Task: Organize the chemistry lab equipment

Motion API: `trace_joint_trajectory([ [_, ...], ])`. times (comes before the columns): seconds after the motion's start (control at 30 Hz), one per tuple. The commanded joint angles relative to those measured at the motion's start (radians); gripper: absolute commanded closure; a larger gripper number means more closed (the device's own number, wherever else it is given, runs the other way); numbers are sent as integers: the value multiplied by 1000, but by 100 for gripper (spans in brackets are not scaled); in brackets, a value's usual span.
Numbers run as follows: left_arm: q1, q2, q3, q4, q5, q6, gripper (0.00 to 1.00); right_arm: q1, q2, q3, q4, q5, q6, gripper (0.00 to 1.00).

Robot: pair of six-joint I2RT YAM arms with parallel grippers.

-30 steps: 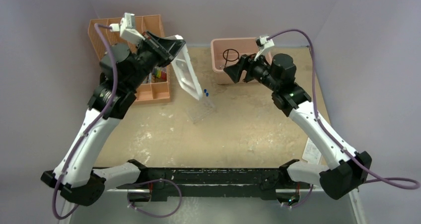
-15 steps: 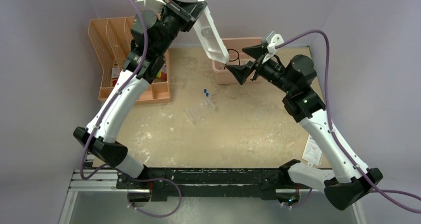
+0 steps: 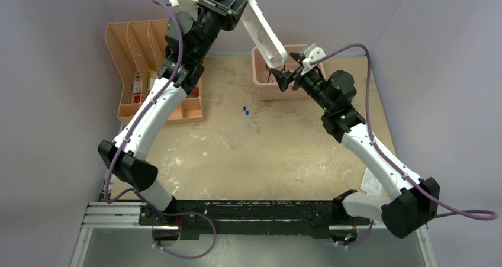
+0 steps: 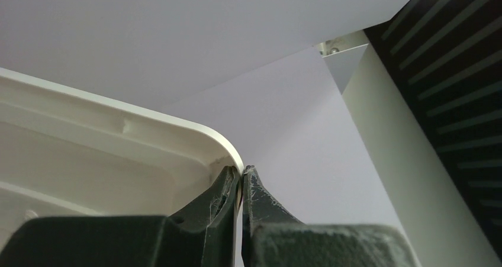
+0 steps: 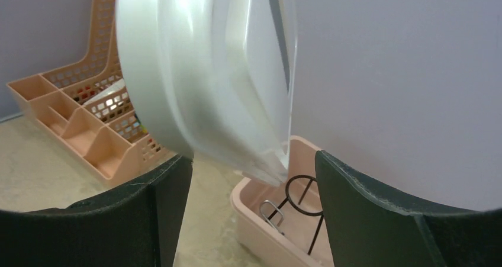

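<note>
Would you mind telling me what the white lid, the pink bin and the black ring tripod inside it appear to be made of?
The white lid looks like plastic, semi-glossy and slightly translucent, with moulded rounded corners. The pink bin is probably moulded plastic, matte and uniformly coloured, with a thick rim. The black ring tripod seems thin metal wire with a dark coating.

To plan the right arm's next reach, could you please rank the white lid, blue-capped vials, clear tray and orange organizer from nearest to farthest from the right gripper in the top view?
From the right gripper:
1. White lid, its lower end between the open fingers.
2. Blue-capped vials, mid-table.
3. Clear tray, just beyond the vials, toward the bases.
4. Orange organizer, far left.
</note>
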Motion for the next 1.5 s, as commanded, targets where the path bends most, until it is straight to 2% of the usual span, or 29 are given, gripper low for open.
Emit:
trace_joint_trajectory([
  [0.0,27,-75,-42,187,34,-182,100,6,-7,-82,314,-14,-100,23],
  [0.17,35,-116,-116,241,43,-291,100,6,51,-99,445,-39,-136,31],
  [0.37,76,-140,-188,293,58,-397,100,6,78,-77,470,-19,-193,66],
  [0.47,98,-144,-222,326,70,-427,100,6,62,-68,445,14,-209,93],
  [0.5,103,-144,-225,327,71,-427,95,6,56,-68,440,26,-214,100],
  [0.67,135,-136,-235,291,88,-376,56,6,33,-57,406,114,-310,100],
  [0.77,152,-128,-240,242,110,-317,36,5,37,-29,337,165,-387,100],
  [0.8,158,-126,-242,224,121,-289,33,3,37,-22,324,194,-410,100],
  [1.0,186,-136,-295,126,149,-154,27,-1,80,48,207,329,-587,100],
  [1.27,219,-111,-325,6,154,37,26,-27,184,140,15,499,-822,100],
  [1.47,221,32,-258,8,248,109,27,-35,277,163,-36,552,-925,100],
])
